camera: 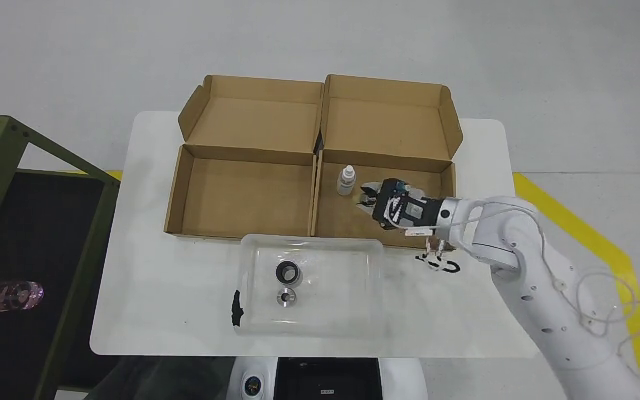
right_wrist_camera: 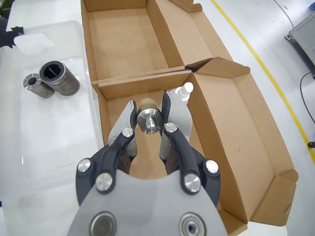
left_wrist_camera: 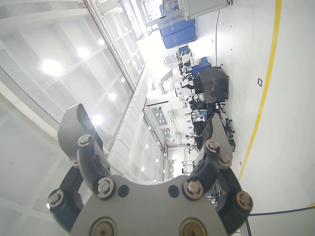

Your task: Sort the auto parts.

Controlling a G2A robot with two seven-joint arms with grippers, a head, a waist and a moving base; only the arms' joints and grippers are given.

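Right gripper [right_wrist_camera: 148, 109] over the right-hand box [right_wrist_camera: 246, 136]
It is clamped on a metal fitting [right_wrist_camera: 147, 122] above that box's floor; a white bottle [right_wrist_camera: 184, 91] stands in the same box.

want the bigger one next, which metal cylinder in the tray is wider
The cylinder with the black-lined bore, nearer the cardboard boxes; the slimmer cylinder has only a small hole in its end.

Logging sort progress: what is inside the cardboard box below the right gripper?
A small white bottle stands inside the box near its wall. The right gripper, shut on a metal part, hangs above and hides part of the floor.
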